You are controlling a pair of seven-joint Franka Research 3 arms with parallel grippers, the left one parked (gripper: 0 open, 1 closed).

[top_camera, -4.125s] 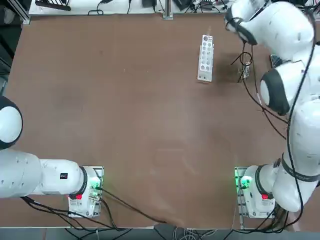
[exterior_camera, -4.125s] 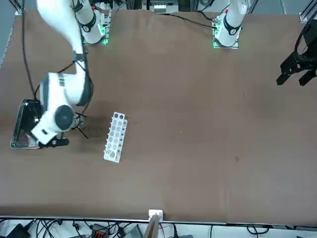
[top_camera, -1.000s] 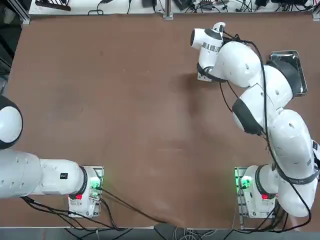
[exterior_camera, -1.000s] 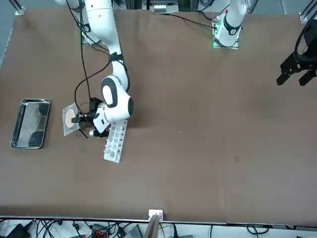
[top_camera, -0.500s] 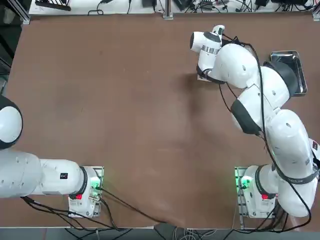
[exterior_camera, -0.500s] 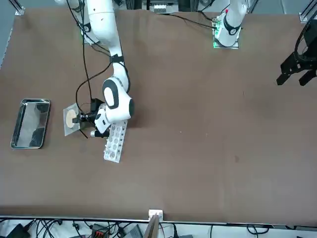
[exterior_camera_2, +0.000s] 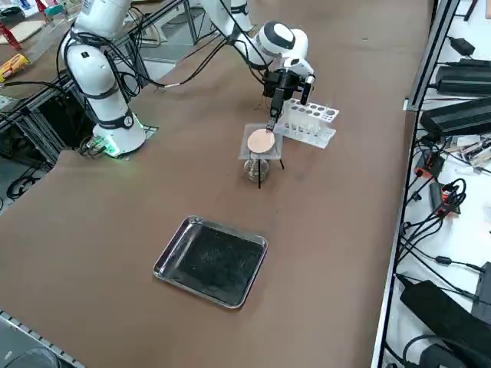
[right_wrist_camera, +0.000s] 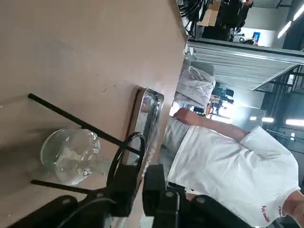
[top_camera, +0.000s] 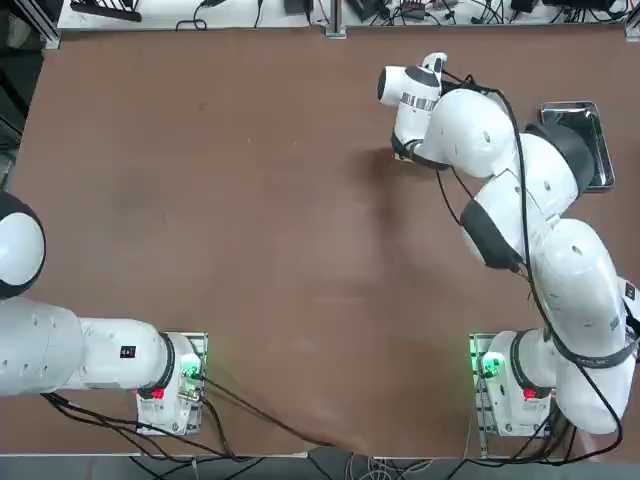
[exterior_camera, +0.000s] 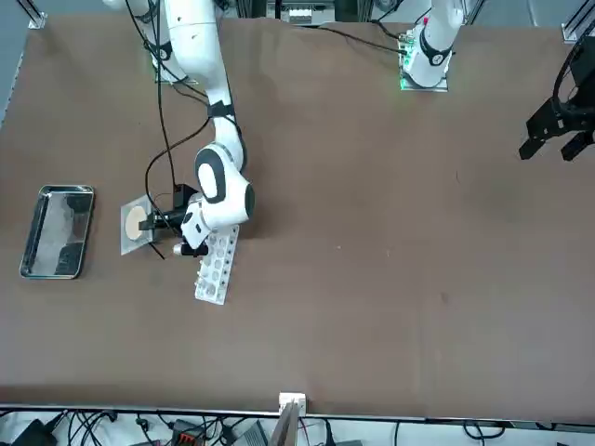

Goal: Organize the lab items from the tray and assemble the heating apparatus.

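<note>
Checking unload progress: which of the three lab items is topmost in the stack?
The grey mesh with its pale round centre; it lies atop the wire stand, the glass burner beneath.

Brown table point(exterior_camera: 390, 242) fills most views. Cables, power bricks and adapters point(exterior_camera_2: 460, 77) are strewn along the pale floor beside it. A black aluminium frame point(exterior_camera_2: 46, 115) is seen at one corner. A person in a white shirt point(right_wrist_camera: 237, 156) is visible beyond the table, with ceiling lights point(right_wrist_camera: 289, 28) further back.

Evenly lit from overhead, soft short shadows under the arm. Glare on the tray point(exterior_camera_2: 212, 261) rim. Wrist view tilted, blown-out ceiling lights behind, fingers close and soft.
</note>
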